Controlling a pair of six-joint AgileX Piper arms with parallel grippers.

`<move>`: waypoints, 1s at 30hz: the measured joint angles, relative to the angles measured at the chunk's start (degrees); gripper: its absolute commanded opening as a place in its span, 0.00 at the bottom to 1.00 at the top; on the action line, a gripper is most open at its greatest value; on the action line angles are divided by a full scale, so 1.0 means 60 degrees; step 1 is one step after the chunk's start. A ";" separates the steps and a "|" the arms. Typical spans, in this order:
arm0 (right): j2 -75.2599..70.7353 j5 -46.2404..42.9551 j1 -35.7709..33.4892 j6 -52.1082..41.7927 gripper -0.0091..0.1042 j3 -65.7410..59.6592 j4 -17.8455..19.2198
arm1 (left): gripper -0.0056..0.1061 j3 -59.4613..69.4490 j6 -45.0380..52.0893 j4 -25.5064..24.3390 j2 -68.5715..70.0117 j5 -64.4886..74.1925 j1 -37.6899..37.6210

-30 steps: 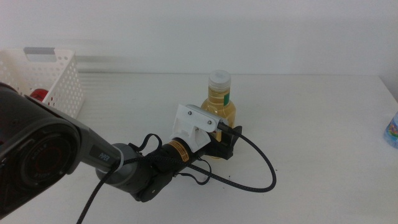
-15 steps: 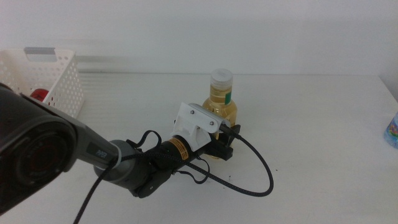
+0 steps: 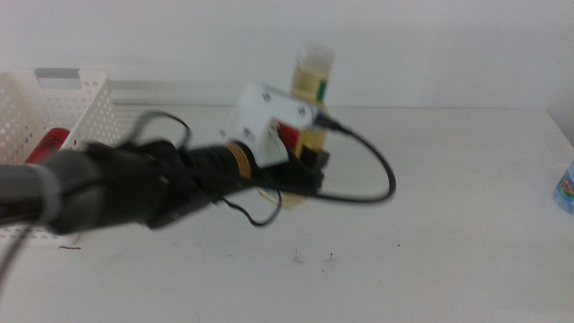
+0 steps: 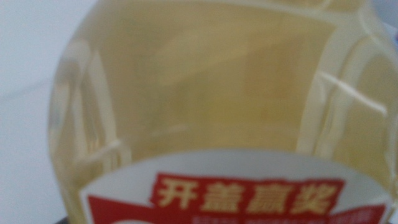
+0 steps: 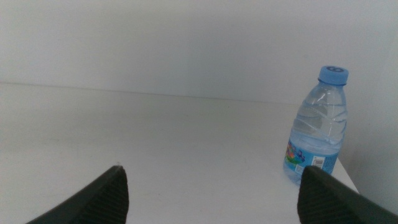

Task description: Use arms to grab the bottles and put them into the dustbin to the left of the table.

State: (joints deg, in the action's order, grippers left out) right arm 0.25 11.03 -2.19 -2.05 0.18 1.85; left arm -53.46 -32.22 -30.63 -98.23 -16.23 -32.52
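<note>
table [image 3: 448, 224]: a wide white tabletop filling the lower two thirds of the middle view, with a few small dark specks near the lower centre.
left arm [image 3: 117, 184]: a dark, motion-blurred arm reaching in from the left edge of the middle view toward the centre, trailing a looping black cable.
left gripper [image 3: 300, 157]: just left of centre in the middle view, on a white block body with screws; its dark jaws are closed round the lower body of the juice bottle, gripping it.
juice bottle [image 3: 309, 90]: yellow, white cap, red and green label; upright in the upper centre of the middle view, its cap up against the pale wall behind, blurred; its base shows below the gripper. in the left wrist view it fills the whole frame [image 4: 211, 112], yellow liquid above a white and red label with yellow characters.
right gripper [image 5: 211, 193]: seen only in the right wrist view, two dark jaw tips at the lower left and lower right of that frame, set wide apart with nothing between them.
water bottle [image 5: 317, 124]: small, clear, blue cap and blue label; upright at the right of the right wrist view, near the table's far corner. in the middle view only a sliver shows at the right edge [image 3: 565, 188].
dustbin [image 3: 81, 117]: white basket with round holes and a grey strip on its rim, at the left edge of the middle view, behind the arm.
soda can [image 3: 49, 144]: a patch of red inside the dustbin, partly hidden by the basket wall.
</note>
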 measured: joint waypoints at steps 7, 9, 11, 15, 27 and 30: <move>0.0000 0.0000 0.0000 0.0000 0.90 0.0000 0.0000 | 0.08 -0.1202 -0.0559 -0.0340 0.1984 0.4102 0.0356; 0.0000 0.0000 0.0000 0.0000 0.90 0.0000 0.0000 | 0.08 -0.1947 0.0976 0.1051 0.2223 0.5552 0.0804; 0.0000 0.0000 0.0000 0.0000 0.90 0.0000 0.0000 | 0.08 -0.2835 0.3267 0.3044 0.2260 0.6946 0.1422; 0.0000 0.0000 0.0000 0.0000 0.90 0.0000 0.0000 | 0.08 -0.4741 0.7392 0.6589 0.1975 1.0130 0.2904; 0.0000 0.0000 0.0000 0.0000 0.90 0.0000 0.0000 | 0.08 -0.8835 0.8869 0.7181 -0.0176 1.4250 0.6161; 0.0000 0.0000 0.0000 0.0000 0.90 0.0000 0.0000 | 0.08 -0.9481 0.8869 0.7093 -0.0927 1.4629 0.6616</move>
State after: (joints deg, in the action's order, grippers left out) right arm 0.25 11.03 -2.19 -2.05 0.18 1.85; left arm -110.34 20.99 11.93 -103.79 71.54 7.18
